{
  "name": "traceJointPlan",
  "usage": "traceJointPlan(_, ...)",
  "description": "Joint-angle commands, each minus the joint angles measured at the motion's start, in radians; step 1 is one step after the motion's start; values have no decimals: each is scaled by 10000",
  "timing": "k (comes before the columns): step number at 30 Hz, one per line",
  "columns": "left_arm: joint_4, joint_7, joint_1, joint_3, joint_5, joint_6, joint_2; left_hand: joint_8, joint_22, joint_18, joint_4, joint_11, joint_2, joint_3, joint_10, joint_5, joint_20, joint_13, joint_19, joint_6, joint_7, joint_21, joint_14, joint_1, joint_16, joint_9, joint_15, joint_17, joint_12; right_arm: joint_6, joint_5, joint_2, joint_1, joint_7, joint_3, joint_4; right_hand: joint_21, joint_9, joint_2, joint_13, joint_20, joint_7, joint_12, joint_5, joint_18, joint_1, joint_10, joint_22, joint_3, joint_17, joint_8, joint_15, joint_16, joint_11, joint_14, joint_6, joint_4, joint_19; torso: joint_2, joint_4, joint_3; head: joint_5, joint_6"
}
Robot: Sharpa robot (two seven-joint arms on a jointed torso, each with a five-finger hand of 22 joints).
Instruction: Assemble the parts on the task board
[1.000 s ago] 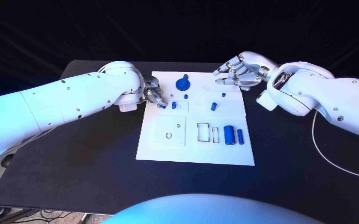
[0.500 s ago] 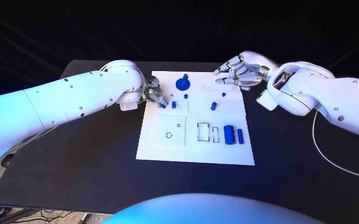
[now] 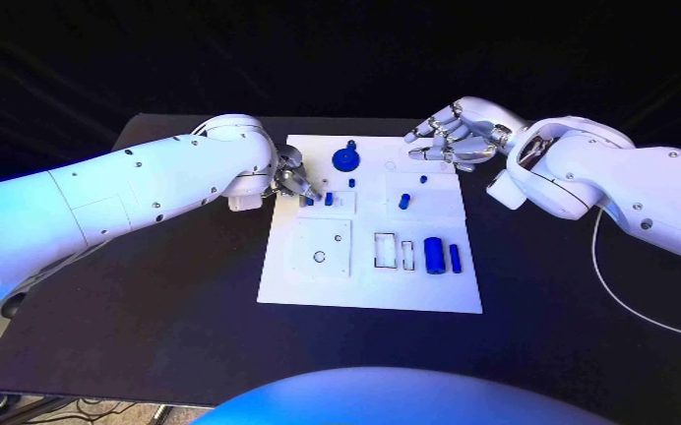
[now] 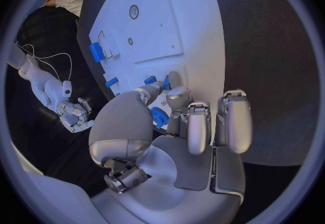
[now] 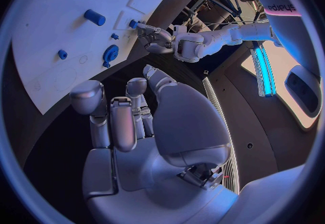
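The left hand (image 3: 292,181), fingers pinched at a small blue part (image 3: 308,200) just beyond its fingertips; right hand (image 3: 457,140) is held open, farther off.

No legible text, label, number or sign on the board or the table.

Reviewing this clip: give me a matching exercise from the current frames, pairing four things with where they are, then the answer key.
Things:
1. left hand
2. right hand
3. round blue part
4. large blue cylinder

Places:
A. lying toward the task board's near right
B. at the board's left edge, fingertips at small blue parts
C. at the board's far right corner, holding nothing
D. toward the board's far edge, near the middle

Pairs: 1-B, 2-C, 3-D, 4-A
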Motion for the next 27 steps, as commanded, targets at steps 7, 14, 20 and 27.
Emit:
traceJointPlan(7, -11, -208, -90, -63, 125, 85, 33, -51, 1397, -144, 186, -26, -27, -441, 138, -30, -97, 66, 544, 151, -8, 77, 1068, -238, 24, -45, -77, 2631, 82, 113, -2, -4, -6, 80, 0, 9, -41, -9, 24, 8, 29, -20, 13, 18, 163, -60, -27, -13, 28, -2, 29, 12, -65, -43, 483, 79, 11, -57, -3, 6, -9, -10, 2)
traceJointPlan(14, 58, -135, -90, -46, 125, -241, -46, -72, 1469, -160, 662, -47, -195, -1500, 198, -67, -115, 115, 573, 263, -36, 127, 1068, -624, 24, -72, -94, 2631, 116, 124, 3, 4, -6, 89, 0, -7, -41, -9, 24, 8, 29, -20, 13, 18, 163, -60, -27, -13, 28, -2, 29, 12, -65, -43, 483, 79, 11, -57, 1, 1, -19, -19, 24)
traceJointPlan(20, 269, 89, -81, 97, 144, -732, -197, -89, 1502, -166, 1058, -81, -51, -2328, 220, -41, -152, 122, 586, 296, -68, 142, 1068, -572, 24, -78, -134, 2631, 110, 142, 5, 16, -7, 96, 0, -28, -41, -9, 24, 8, 29, -20, 13, 18, 163, -60, -27, -13, 28, -2, 29, 12, -65, -43, 483, 79, 11, -57, -4, 6, -23, -22, 32)
traceJointPlan(27, 491, 641, 40, 314, 818, -2047, -445, -286, 1066, -51, 1363, 35, 97, -3285, -255, -29, -113, -589, 400, -112, 71, -305, 1068, -611, 24, -128, -60, 2631, -491, 133, 7, 26, -8, 109, -1, -45, -41, -9, 24, 8, 29, -20, 13, 18, 163, -60, -27, -13, 28, -2, 29, 12, -65, -43, 483, 79, 11, -57, -6, 10, -12, -35, 44)
